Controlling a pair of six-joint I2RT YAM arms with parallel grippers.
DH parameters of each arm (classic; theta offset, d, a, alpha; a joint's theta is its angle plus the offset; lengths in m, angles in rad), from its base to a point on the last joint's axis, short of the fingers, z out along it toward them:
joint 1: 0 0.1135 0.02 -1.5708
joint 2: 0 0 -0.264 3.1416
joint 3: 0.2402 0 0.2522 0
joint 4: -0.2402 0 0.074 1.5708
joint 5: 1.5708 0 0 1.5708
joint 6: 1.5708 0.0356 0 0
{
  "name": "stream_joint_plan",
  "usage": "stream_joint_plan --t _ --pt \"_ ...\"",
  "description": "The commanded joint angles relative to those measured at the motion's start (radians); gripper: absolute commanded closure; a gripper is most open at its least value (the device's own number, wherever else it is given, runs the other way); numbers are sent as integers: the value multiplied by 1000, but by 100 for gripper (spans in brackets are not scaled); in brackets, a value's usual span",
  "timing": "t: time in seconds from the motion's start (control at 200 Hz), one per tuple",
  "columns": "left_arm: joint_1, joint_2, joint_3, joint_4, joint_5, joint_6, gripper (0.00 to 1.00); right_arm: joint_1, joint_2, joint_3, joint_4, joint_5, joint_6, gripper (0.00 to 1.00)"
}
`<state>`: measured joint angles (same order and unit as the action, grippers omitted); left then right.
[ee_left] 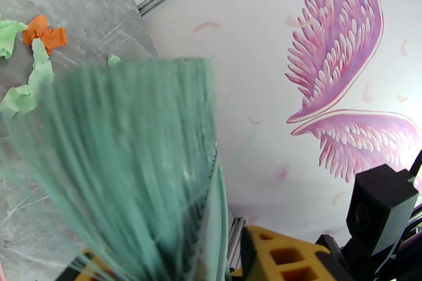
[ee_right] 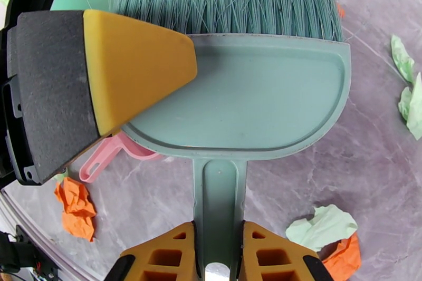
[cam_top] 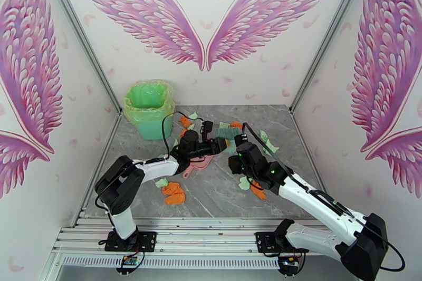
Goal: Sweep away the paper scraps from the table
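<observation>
Right gripper [ee_right: 218,249] pinching the handle of the teal dustpan [ee_right: 248,97], fingers tight on both sides, pan flat out ahead of it, the brush's bristles beyond

Left gripper [cam_top: 217,145] comes in from the side, one yellow finger [ee_right: 137,66] lying across the teal pan. The brush looks to sit between its jaws, can't tell if they clamp it or just stand around it

Pink dustpan [ee_right: 132,147] below the left gripper, handle poking out from under the teal dustpan

Paper scraps [ee_right: 324,229] on the table [ee_right: 295,171]: a green and orange pair just beside the right gripper, orange clump [ee_right: 76,208] near it on the other side, green bits [ee_right: 409,87] off beside the bristles, orange bit [ee_left: 45,31] beyond the left gripper

Green bin [cam_top: 149,110] well apart from both grippers
</observation>
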<state>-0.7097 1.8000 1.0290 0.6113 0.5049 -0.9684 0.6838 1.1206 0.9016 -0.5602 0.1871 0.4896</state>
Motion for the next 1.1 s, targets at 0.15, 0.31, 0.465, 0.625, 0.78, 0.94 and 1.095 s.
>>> stream_joint_plan --t 0.15,0.31,0.465,0.625,0.78,0.94,1.095 --pt "-6 -1 25 8 27 25 77 13 15 25 37 15 9 78" --pt "-5 -9 17 -1 36 35 100 13 13 20 38 16 13 77" --pt "-2 -32 -6 -2 38 45 100 13 -22 -6 65 -1 43 58" --pt "11 -95 -46 -1 24 61 100 11 -112 -76 153 -76 66 39" --pt "36 -178 -102 45 15 50 100 10 -237 -207 371 -219 94 20" --pt "54 -286 -173 112 -21 34 100 10 -348 -337 586 -261 145 15" --pt "69 -373 -231 179 -45 -6 100 7 -404 -443 808 -301 182 11"
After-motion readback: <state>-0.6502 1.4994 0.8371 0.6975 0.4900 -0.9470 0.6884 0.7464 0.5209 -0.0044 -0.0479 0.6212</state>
